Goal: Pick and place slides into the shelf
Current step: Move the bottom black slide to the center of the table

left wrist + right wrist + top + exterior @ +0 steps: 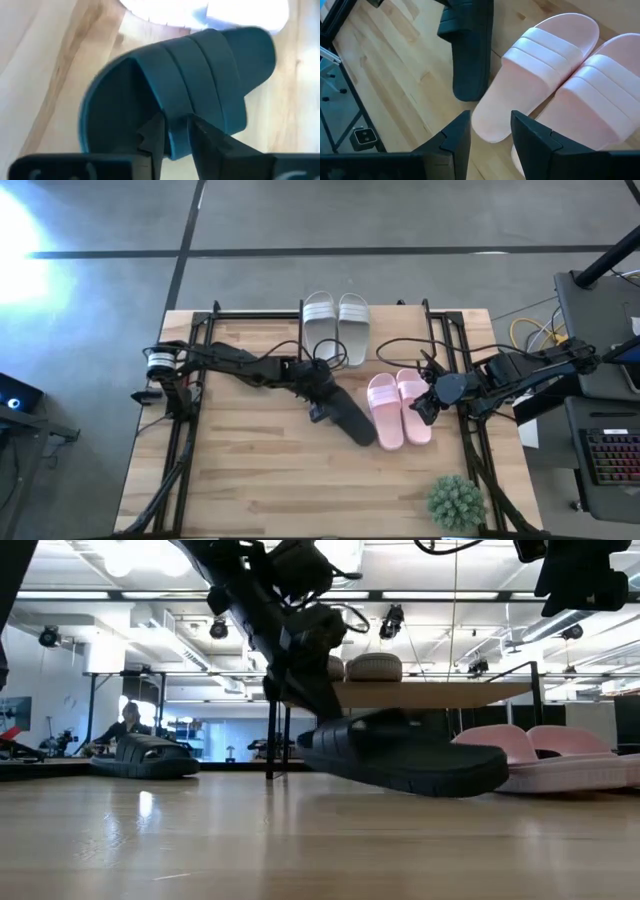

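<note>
Pale grey slides (336, 320), a pair, already stand side by side on the shelf (390, 309), taking up part of its board; that is the only part of the job that looks done. The rest is still off it. The left gripper (322, 405) sits just in front of the shelf and pinches the strap of a black slide (350, 416), fingers (152, 142) pressed on either side of the band; from table height the slide's toe end looks lifted while its heel hangs close to the wood, so this seems to be the pick step. The pink slides (399, 406) lie together on the tabletop in front of the shelf, just beside the black one. The right gripper (424, 409) hovers at the pink pair's outer edge with its fingers spread and nothing between them. A second black slide (146, 756) lies on the table well away from the shelf. So, judging from this, four slides remain to be placed. No brand, label or writing can be read on any slide or on the shelf.
</note>
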`<action>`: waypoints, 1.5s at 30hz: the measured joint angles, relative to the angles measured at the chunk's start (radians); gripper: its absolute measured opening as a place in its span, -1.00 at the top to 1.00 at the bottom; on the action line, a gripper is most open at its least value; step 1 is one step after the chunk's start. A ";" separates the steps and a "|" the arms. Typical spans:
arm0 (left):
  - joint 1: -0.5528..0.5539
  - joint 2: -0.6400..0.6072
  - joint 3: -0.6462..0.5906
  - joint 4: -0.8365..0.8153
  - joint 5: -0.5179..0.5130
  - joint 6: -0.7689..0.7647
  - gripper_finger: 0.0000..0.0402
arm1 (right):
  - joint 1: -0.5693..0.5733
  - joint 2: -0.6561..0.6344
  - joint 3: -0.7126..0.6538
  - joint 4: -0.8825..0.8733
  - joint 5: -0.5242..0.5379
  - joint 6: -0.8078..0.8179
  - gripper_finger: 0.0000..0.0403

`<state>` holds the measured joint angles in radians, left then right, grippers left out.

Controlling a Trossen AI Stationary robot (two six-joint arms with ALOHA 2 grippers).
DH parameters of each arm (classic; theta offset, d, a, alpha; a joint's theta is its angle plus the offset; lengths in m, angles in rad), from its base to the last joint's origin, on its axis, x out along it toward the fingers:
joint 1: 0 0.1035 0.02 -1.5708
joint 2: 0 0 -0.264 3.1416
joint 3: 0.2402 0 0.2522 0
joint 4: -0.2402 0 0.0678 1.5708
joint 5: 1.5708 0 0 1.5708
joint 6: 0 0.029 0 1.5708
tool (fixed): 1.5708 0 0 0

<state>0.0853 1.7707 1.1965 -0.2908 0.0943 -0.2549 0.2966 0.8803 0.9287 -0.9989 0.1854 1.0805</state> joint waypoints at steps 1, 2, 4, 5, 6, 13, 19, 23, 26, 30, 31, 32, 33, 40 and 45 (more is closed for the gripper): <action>0.000 0.001 -0.006 -0.001 -0.001 -0.002 0.62 | 0.000 0.000 0.000 0.000 0.000 -0.001 0.34; -0.001 0.001 -0.010 0.000 -0.005 -0.019 0.59 | 0.000 0.000 0.000 0.000 0.000 -0.004 0.33; -0.002 -0.001 -0.015 0.000 -0.034 -0.067 0.52 | 0.000 0.000 0.000 0.000 0.000 -0.005 0.32; -0.002 -0.003 -0.016 0.000 -0.051 -0.087 0.48 | 0.000 0.000 0.000 0.000 0.000 -0.005 0.32; -0.002 -0.005 -0.016 0.001 -0.054 -0.098 0.44 | 0.000 0.000 0.000 0.000 0.000 -0.005 0.32; -0.002 -0.054 -0.014 -0.054 -0.096 -0.103 0.13 | 0.001 0.000 0.000 0.000 -0.002 0.000 0.35; -0.020 -0.166 -0.017 -0.154 -0.053 -0.132 0.05 | 0.001 -0.001 0.000 -0.011 -0.004 0.000 0.35; -0.108 -0.189 -0.080 -0.166 -0.049 -0.097 0.30 | 0.000 0.001 0.000 -0.040 0.002 -0.001 0.34; -0.163 -0.180 -0.140 -0.105 -0.128 -0.040 0.62 | 0.000 0.005 0.000 -0.050 0.026 -0.001 0.36; -0.189 -0.155 -0.198 -0.009 -0.280 -0.004 0.95 | 0.000 0.011 0.000 -0.053 0.044 -0.007 0.37; -0.189 -0.147 -0.203 0.008 -0.303 -0.013 0.96 | 0.000 0.012 0.000 -0.053 0.046 -0.008 0.36; -0.181 -0.137 -0.207 0.014 -0.306 -0.024 0.95 | 0.000 0.013 0.000 -0.053 0.047 -0.007 0.36; -0.169 -0.127 -0.208 0.015 -0.294 -0.027 0.93 | 0.000 0.012 0.000 -0.053 0.048 -0.007 0.35; -0.131 -0.061 -0.210 0.018 -0.181 -0.052 0.99 | 0.000 0.011 0.000 -0.060 0.045 0.004 0.36; -0.130 -0.039 -0.210 0.031 -0.189 -0.080 1.00 | 0.000 0.011 0.000 -0.068 0.044 0.019 0.39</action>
<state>-0.0452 1.7318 0.9867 -0.2596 -0.0943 -0.3347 0.2970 0.8909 0.9283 -1.0665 0.2291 1.0996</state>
